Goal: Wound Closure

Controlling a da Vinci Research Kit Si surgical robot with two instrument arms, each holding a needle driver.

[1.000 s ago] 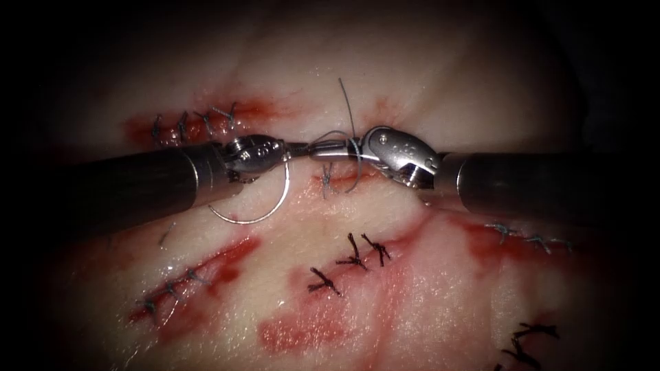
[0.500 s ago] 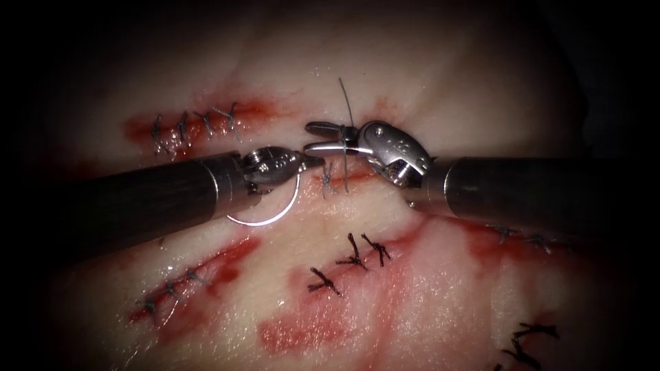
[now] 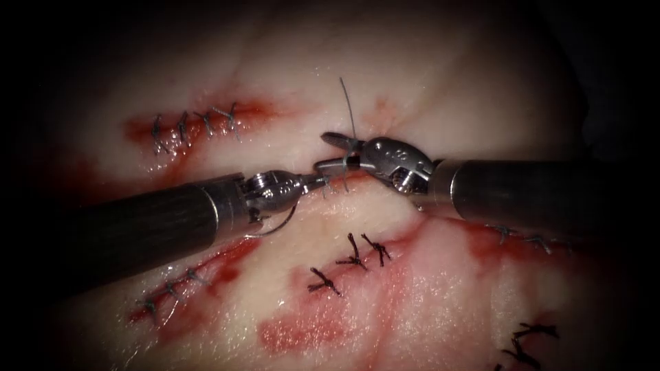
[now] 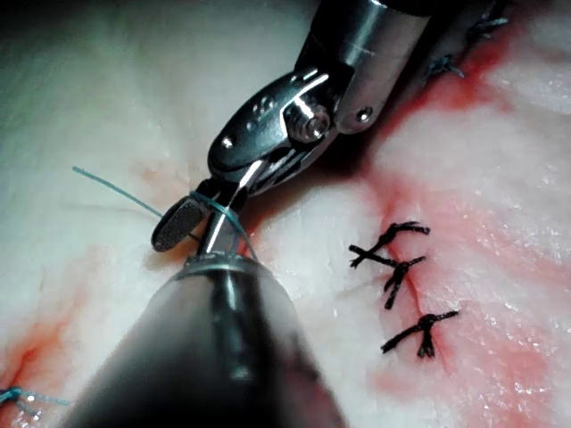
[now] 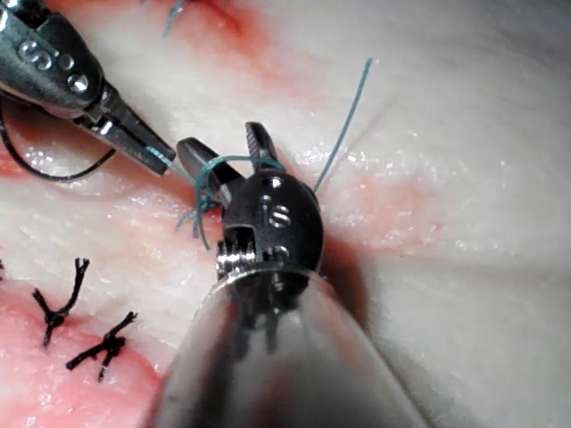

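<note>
At the middle of the endoscope view, the left hand (image 3: 317, 181) has its jaws together on the thread (image 3: 348, 103), pinching it just beside the small stitch at the cut (image 3: 328, 184). The needle (image 3: 278, 225) hangs as a curve under this hand, free of the tissue (image 3: 426, 288), left of that stitch; what holds it I cannot tell. The right hand (image 3: 332, 152) has jaws apart, thread looped around them, a free end rising above. Several finished stitches (image 3: 354, 260) sit on other cuts nearby, so much closing is done; the knot on this one looks unfinished.

Left wrist view: right hand (image 4: 183, 227) apart, teal thread (image 4: 219, 207) wrapped across its jaws, tail trailing off over the tissue (image 4: 500, 294).

Right wrist view: right hand (image 5: 227, 152) apart with a thread (image 5: 223, 165) loop round it; left hand (image 5: 161, 165) clamped on the thread's end; needle (image 5: 53, 171) curves below that hand, off the tissue.
</note>
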